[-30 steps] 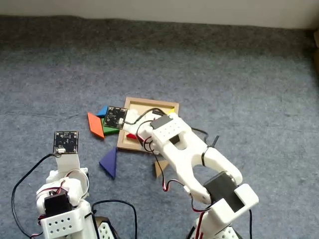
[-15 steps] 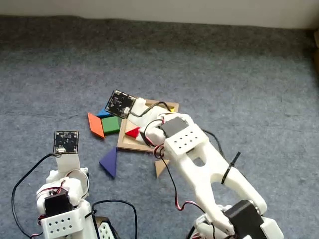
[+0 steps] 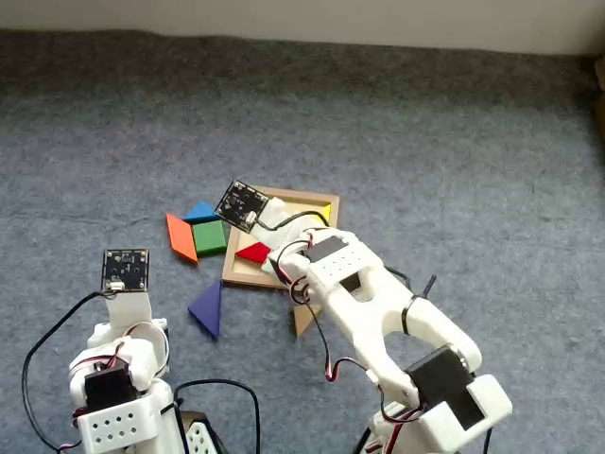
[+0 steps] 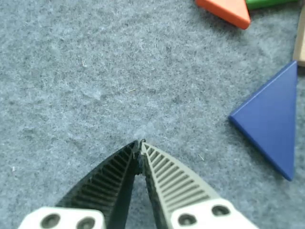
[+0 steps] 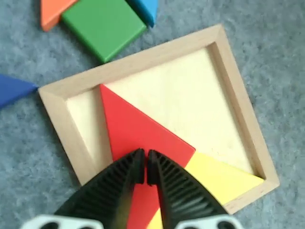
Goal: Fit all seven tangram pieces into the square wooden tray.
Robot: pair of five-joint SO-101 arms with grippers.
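Note:
The square wooden tray (image 3: 284,195) (image 5: 143,59) lies mid-table and holds a red triangle (image 5: 138,131) (image 3: 253,252) and a yellow piece (image 5: 214,179) (image 3: 324,210). My right gripper (image 5: 144,160) is shut just above the red triangle, with nothing between its fingers. Left of the tray lie a green square (image 3: 210,236) (image 5: 102,24), an orange parallelogram (image 3: 180,236) and a light blue triangle (image 3: 200,212). A dark blue triangle (image 3: 207,307) (image 4: 271,124) rests near the tray's front left corner. My left gripper (image 4: 139,145) is shut over bare carpet beside it.
A tan triangle (image 3: 302,320) lies on the carpet just in front of the tray, partly under the right arm (image 3: 359,293). The left arm (image 3: 123,322) stands at the front left. Grey carpet stretches open to the back and right.
The right arm swung its wrist away from the green square and over the tray, uncovering more of the red triangle. The left arm has stayed still.

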